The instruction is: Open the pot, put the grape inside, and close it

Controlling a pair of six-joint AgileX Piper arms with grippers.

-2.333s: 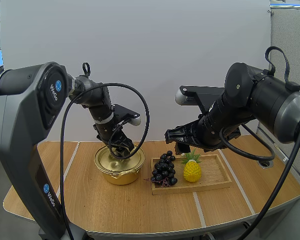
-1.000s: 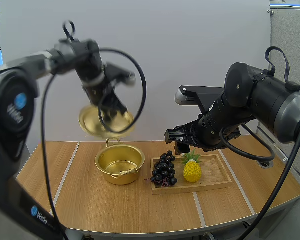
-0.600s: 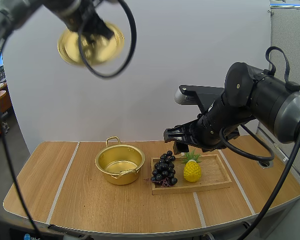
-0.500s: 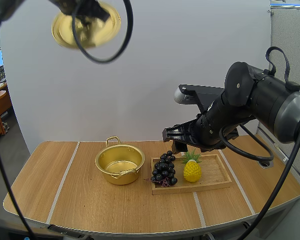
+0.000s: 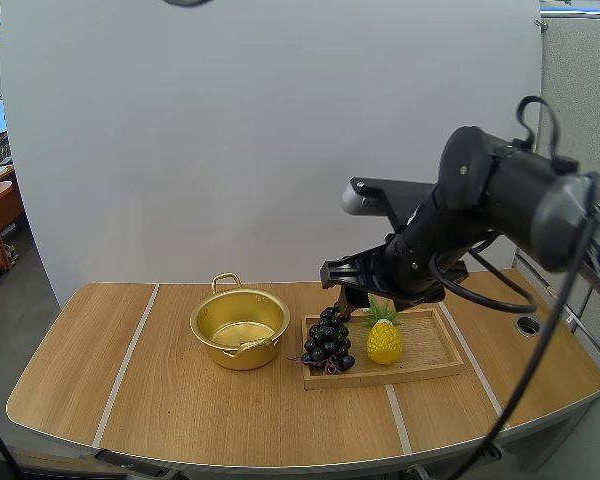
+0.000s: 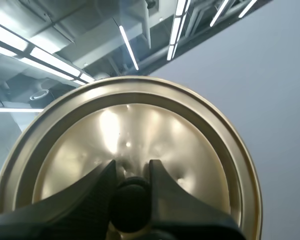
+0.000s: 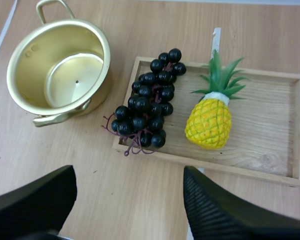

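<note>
The left gripper (image 6: 131,169) is clamped on the black knob (image 6: 131,201) of the round golden metal lid (image 6: 190,145). The right gripper (image 7: 129,175), its fingers spread apart, hovers above the dark bunch of grapes (image 7: 147,112), which lies on the flat wooden tray (image 7: 270,150) beside the open golden pot (image 7: 30,55).

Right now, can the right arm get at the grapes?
Probably yes. The right gripper hovers open above the grapes, which lie uncovered on the tray's end; the pineapple sits beside them, not in the way.

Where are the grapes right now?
In the high view, the grapes lie on the left end of the wooden tray, between the open pot and the pineapple.
</note>
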